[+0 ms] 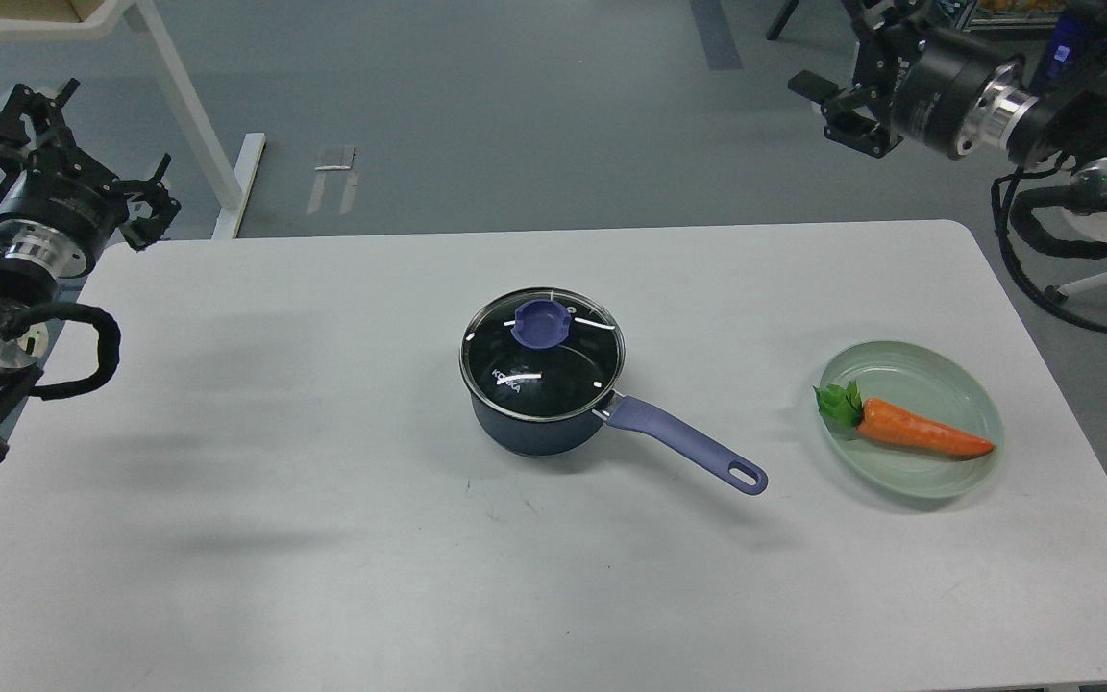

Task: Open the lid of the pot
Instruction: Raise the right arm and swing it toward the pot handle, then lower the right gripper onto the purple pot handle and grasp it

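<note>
Near the lower edge of the frame the table [227,538] lies bare and white, with only faint shadows on it. At mid-frame, a little right of centre, sits the pot [539,428], its handle [688,444] running toward the lower right and ending in a hole. On the pot rests the lid [542,356], seated flat and closed, with its knob [542,320] set toward the far side of the glass.

To the right, well apart from the pot, a plate [971,404] holds a carrot [919,431].

The lid is glass with a metal rim, so I judge it stiff, fairly light, breakable if dropped, and slick on its surface. The knob is the place to take hold: it stands proud of the glass and is small enough to fit between two fingers. The rim looks too thin and smooth to pinch well. A straight lift should clear the pot, though the pot itself may be light enough to shift if the lid drags.

At the upper left the left gripper [145,207] hangs off the table's edge, holding nothing; its fingers appear parted, though the dark clutter there makes that uncertain. At the upper right the right gripper [837,106] hovers beyond the far edge, its fingers apart and empty.
</note>
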Controlling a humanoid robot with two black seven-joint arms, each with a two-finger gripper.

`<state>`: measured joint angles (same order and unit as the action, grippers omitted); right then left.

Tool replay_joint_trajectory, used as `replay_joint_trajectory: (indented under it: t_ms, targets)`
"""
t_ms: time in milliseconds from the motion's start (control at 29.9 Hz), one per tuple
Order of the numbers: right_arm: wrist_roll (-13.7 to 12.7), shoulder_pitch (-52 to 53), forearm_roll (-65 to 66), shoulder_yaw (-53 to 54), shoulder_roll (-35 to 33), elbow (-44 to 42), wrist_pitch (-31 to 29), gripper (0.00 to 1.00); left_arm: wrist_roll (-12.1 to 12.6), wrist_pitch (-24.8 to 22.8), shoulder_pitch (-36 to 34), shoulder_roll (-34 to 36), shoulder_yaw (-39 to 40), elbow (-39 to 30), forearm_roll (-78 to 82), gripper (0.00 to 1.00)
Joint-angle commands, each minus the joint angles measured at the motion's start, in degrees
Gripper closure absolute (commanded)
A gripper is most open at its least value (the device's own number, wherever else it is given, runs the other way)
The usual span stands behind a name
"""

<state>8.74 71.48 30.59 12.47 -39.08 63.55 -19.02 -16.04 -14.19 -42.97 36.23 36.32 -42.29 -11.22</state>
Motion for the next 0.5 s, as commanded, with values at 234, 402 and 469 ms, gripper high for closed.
replay_joint_trajectory:
  t_ms: [234,402,469]
  targets:
    - [0.23,9.55,23.52,-21.24,-0.20,16.24,0.30,0.00,-0.04,1.71,-1.06,-0.10,-0.02,-1.57,7.18,0.01]
    - [0.23,10.79,34.34,-28.02,0.32,22.58,0.91,0.02,-0.13,1.80,-1.32,-0.72,-0.02,-2.01,8.76,0.01]
    - [0.23,10.79,36.37,-30.04,1.46,23.11,1.00,0.05,-0.21,1.80,-1.59,-0.98,-0.02,-2.01,9.64,0.01]
